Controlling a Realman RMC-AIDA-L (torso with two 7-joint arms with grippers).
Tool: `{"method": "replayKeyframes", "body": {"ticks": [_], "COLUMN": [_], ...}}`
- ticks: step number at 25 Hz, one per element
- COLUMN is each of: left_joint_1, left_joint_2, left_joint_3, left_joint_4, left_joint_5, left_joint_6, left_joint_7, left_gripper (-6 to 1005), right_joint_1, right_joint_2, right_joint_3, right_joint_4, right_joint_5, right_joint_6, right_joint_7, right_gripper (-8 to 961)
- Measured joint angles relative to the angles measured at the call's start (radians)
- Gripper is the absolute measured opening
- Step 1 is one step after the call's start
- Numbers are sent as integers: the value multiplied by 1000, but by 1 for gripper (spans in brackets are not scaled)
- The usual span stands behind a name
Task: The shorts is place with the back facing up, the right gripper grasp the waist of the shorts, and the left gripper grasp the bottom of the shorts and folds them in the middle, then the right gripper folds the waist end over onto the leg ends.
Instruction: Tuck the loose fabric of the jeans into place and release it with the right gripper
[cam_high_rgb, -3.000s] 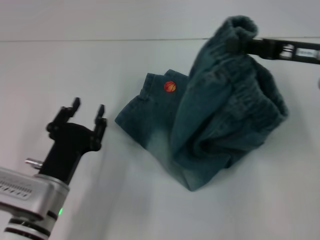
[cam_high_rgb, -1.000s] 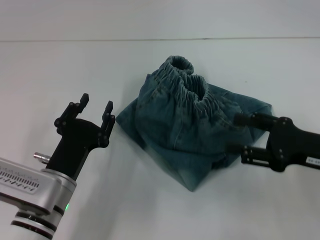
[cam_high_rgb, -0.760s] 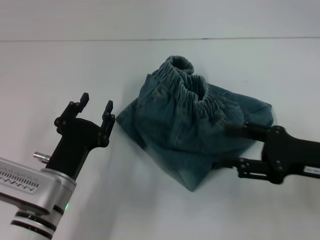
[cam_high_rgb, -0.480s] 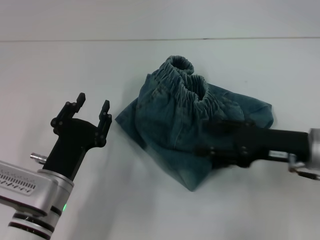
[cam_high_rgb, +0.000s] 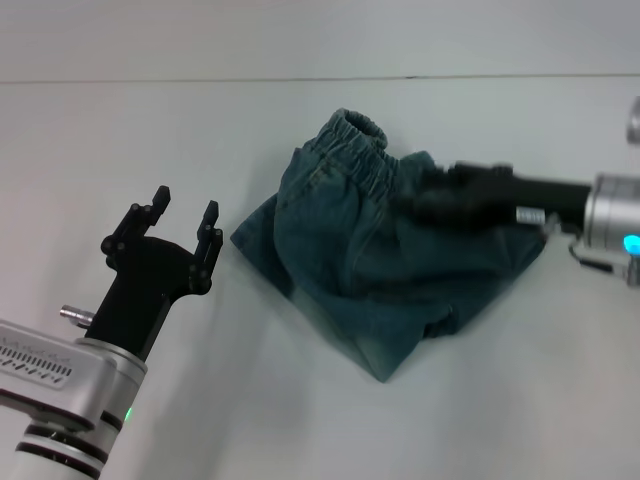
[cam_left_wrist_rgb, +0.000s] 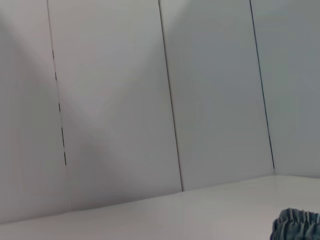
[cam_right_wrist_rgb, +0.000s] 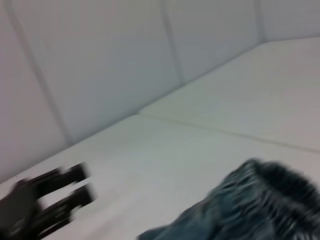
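The blue-green denim shorts lie folded in a bundle on the white table. Their gathered elastic waist is on top at the far side and covers the leg ends; no print shows. My right gripper, a black claw reaching in from the right, moves above the shorts just right of the waist. Left of the shorts, my left gripper stands open and holds nothing, a short gap away from the cloth. The right wrist view shows the shorts close up and the left gripper beyond them.
A bare white wall with vertical seams rises behind the table. A corner of the shorts shows low in the left wrist view. White tabletop surrounds the shorts on all sides.
The right gripper carried the waist down over the leg ends and let go. It then moved to just right of the waist, and the waistband now lies flatter. The left gripper barely moved.
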Motion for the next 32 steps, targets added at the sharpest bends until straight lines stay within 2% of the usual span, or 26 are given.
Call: {"method": "replayKeyframes", "body": {"ticks": [5,11,14,19,22,25,29,32], "left_joint_1": [1,-12,-20,-19,-15,-16,-15,-13], "left_joint_2": [0,3,4,5,5,4,2,2], "left_joint_3": [1,-1,-2,6,7,8,8,8], "left_joint_4": [0,0,7,44,49,49,49,49], "left_joint_5": [0,-1,0,1,1,1,1,1], "left_joint_6": [4,7,12,66,74,67,64,62], "left_joint_7": [0,-4,-46,-127,-130,-130,-130,-130], "left_gripper": [531,532,533,531,532,533,532,532], "right_joint_1": [77,80,18,-127,-214,-278,-294,-274], "right_joint_2": [8,13,12,9,5,5,5,8], "right_joint_3": [-16,-34,-33,-32,-24,-21,-21,-21], "right_joint_4": [24,5,-54,-127,-131,-129,-107,-84], "right_joint_5": [-17,5,67,178,182,148,72,35], "right_joint_6": [123,126,43,-168,-305,-383,-391,-323], "right_joint_7": [36,-1,-28,-109,-154,-205,-195,-187], "right_gripper": [840,846,849,853,856,859,863,866]}}
